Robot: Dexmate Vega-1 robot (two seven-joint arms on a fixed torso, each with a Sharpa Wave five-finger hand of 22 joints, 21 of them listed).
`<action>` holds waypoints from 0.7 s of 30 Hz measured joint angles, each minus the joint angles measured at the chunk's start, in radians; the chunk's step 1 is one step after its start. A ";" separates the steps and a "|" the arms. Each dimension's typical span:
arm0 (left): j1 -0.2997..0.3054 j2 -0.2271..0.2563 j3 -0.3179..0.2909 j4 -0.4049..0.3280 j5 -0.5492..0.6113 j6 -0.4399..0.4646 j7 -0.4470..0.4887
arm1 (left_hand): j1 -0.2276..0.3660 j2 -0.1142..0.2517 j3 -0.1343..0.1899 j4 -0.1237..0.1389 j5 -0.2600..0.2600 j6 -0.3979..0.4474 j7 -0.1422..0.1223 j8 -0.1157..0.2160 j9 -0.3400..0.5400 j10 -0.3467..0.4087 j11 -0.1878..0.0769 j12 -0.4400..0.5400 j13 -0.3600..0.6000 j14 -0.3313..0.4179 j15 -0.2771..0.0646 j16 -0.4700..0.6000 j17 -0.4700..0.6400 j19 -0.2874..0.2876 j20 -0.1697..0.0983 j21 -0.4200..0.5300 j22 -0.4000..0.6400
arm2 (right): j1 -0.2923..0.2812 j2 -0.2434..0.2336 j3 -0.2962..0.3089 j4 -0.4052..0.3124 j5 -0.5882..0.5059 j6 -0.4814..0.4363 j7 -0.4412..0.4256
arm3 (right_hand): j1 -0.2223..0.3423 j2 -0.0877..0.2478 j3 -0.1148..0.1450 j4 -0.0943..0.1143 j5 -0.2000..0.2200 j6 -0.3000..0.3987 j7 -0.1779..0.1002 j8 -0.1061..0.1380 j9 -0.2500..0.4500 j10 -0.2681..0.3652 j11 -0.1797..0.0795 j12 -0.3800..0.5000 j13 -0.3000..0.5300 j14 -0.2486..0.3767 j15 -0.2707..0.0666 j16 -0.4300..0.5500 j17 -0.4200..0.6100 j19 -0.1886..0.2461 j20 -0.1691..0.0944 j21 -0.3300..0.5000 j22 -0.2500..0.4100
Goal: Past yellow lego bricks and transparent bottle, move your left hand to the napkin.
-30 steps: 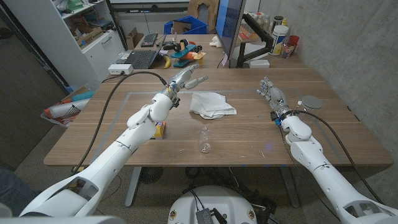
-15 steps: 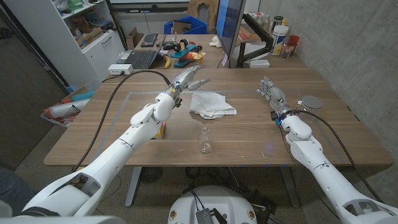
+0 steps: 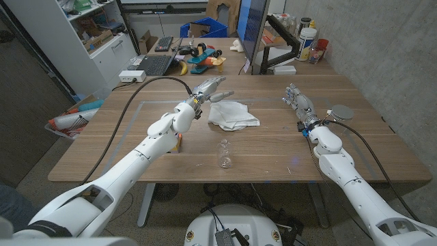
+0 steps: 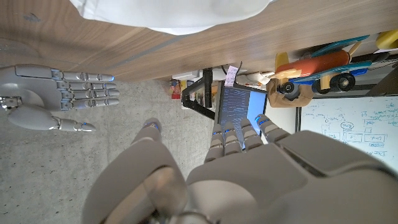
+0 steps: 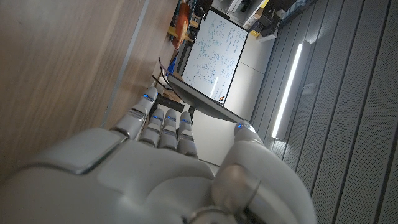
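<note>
The left arm stretches over the wooden bench (image 3: 273,147), its left hand (image 3: 208,89) empty with fingers spread, just beside the crumpled white napkin (image 3: 233,115) at the napkin's 10 o'clock. At the napkin's 6 o'clock stands a clear bottle (image 3: 224,154). The right hand (image 3: 297,101) is empty, fingers straight.

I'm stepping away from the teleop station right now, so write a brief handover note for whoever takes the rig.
Left hand: open, holding nothing, raised by the far left edge of the white crumpled napkin; not touching it.
Right hand: open, idle at the table's right side.
Small transparent plastic bottle stands upright near the front edge; yellow lego bricks sit beside the left forearm.
Done: left hand is past bricks and bottle.
Left: bring it onto the napkin.
</note>
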 measured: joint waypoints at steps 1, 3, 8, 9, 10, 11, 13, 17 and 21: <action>-0.002 0.001 0.003 0.002 0.004 0.000 -0.002 | 0.000 0.000 0.000 0.000 0.000 0.000 0.000 0.000 0.000 0.001 -0.001 0.000 0.000 0.000 0.000 0.000 0.000 0.000 0.000 0.000 0.000 | 0.000 0.000 -0.001 -0.002 -0.001 0.000 -0.001 | 0.000 0.000 0.000 0.000 0.000 0.000 0.000 -0.003 0.000 0.000 0.000 0.000 0.000 0.000 0.000 0.000 0.000 0.000 0.000 0.000 0.000; -0.005 0.002 0.007 0.005 0.005 0.000 -0.003 | 0.000 0.000 0.000 0.000 0.000 0.000 0.000 0.000 0.000 0.001 -0.001 0.000 0.000 0.000 0.000 0.000 0.000 0.000 0.000 0.000 0.000 | 0.000 0.000 -0.001 -0.003 -0.002 0.000 -0.003 | 0.000 0.000 0.000 0.000 0.000 0.000 0.000 -0.005 0.000 0.000 0.000 0.000 0.000 0.000 0.000 0.000 0.000 0.000 0.000 0.000 0.000; -0.012 0.005 0.022 0.013 0.020 0.001 -0.018 | 0.000 0.000 0.002 -0.002 0.000 0.000 0.000 0.000 0.000 0.001 -0.001 0.000 0.000 0.003 -0.003 0.000 0.000 0.000 0.000 0.000 0.005 | -0.002 -0.001 -0.004 -0.013 -0.005 -0.004 -0.008 | 0.000 0.000 0.000 0.000 0.000 0.000 0.000 -0.005 0.000 0.000 0.000 0.000 0.000 0.000 0.000 0.000 0.000 0.000 0.000 0.000 0.000; -0.013 0.006 0.026 0.015 0.020 0.001 -0.018 | 0.000 0.000 0.004 -0.004 0.000 0.000 0.000 0.000 0.000 0.001 -0.001 0.000 0.000 0.005 -0.005 0.000 0.000 0.000 0.000 0.000 0.005 | -0.002 -0.001 -0.004 -0.013 -0.005 -0.006 -0.010 | 0.000 0.000 0.000 0.000 0.000 0.000 0.000 -0.005 0.000 0.000 0.000 0.000 0.000 0.000 0.000 0.000 0.000 0.000 0.000 0.000 0.000; -0.014 0.008 0.029 0.016 0.020 0.001 -0.018 | 0.000 0.000 0.004 -0.004 0.000 0.000 0.000 0.000 0.000 0.001 -0.001 0.000 0.000 0.005 -0.005 0.000 0.000 0.000 0.000 0.000 0.005 | -0.002 -0.001 -0.004 -0.013 -0.006 -0.007 -0.012 | 0.000 0.000 0.000 0.000 0.000 0.000 0.000 -0.005 0.000 0.000 0.000 0.000 0.000 0.000 0.000 0.000 0.000 0.000 0.000 0.000 0.000; -0.014 0.009 0.031 0.016 0.026 0.002 -0.028 | 0.000 0.000 0.004 -0.004 0.000 0.000 0.000 0.000 0.000 0.001 -0.001 0.000 0.000 0.005 -0.005 0.000 0.000 0.000 0.000 0.000 0.005 | -0.006 -0.001 -0.006 -0.019 -0.006 -0.007 -0.012 | 0.000 0.000 0.000 0.000 0.000 0.000 0.000 -0.005 0.000 0.000 0.000 0.000 0.000 0.000 0.000 0.000 0.000 0.000 0.000 0.000 0.000; -0.015 0.010 0.035 0.017 0.029 0.003 -0.033 | 0.000 0.000 0.004 -0.004 0.000 0.001 -0.001 0.000 0.000 0.001 -0.001 0.000 0.000 0.005 -0.005 0.000 0.000 -0.004 0.004 -0.005 0.005 | -0.008 -0.002 -0.007 -0.023 -0.007 -0.010 -0.015 | 0.000 0.000 0.000 0.000 0.000 0.000 0.000 -0.005 0.000 0.000 0.000 0.000 0.000 0.000 0.000 0.000 0.000 0.000 0.000 0.000 0.000; -0.017 0.016 0.043 0.019 0.039 0.005 -0.049 | 0.000 0.000 0.000 -0.008 0.000 0.009 -0.002 0.000 0.000 0.001 -0.001 0.000 0.000 0.005 -0.005 0.000 0.000 -0.002 0.013 -0.005 0.005 | -0.015 -0.002 -0.011 -0.035 -0.009 -0.016 -0.023 | 0.000 0.000 0.000 0.000 0.000 0.000 0.000 -0.005 0.000 0.000 0.000 0.000 0.000 0.000 0.000 0.000 -0.004 0.000 0.000 0.000 0.000; -0.018 0.021 0.051 0.021 0.044 0.005 -0.057 | 0.000 0.000 0.000 -0.008 0.000 0.009 -0.002 0.000 0.000 0.001 -0.001 0.000 0.000 0.005 -0.005 0.000 0.000 -0.003 0.012 -0.005 0.005 | -0.019 -0.002 -0.013 -0.041 -0.011 -0.021 -0.030 | 0.000 0.000 0.000 0.000 0.000 0.000 0.000 -0.005 0.000 0.000 0.000 0.000 0.000 0.000 0.000 0.000 -0.005 0.000 0.000 -0.008 0.000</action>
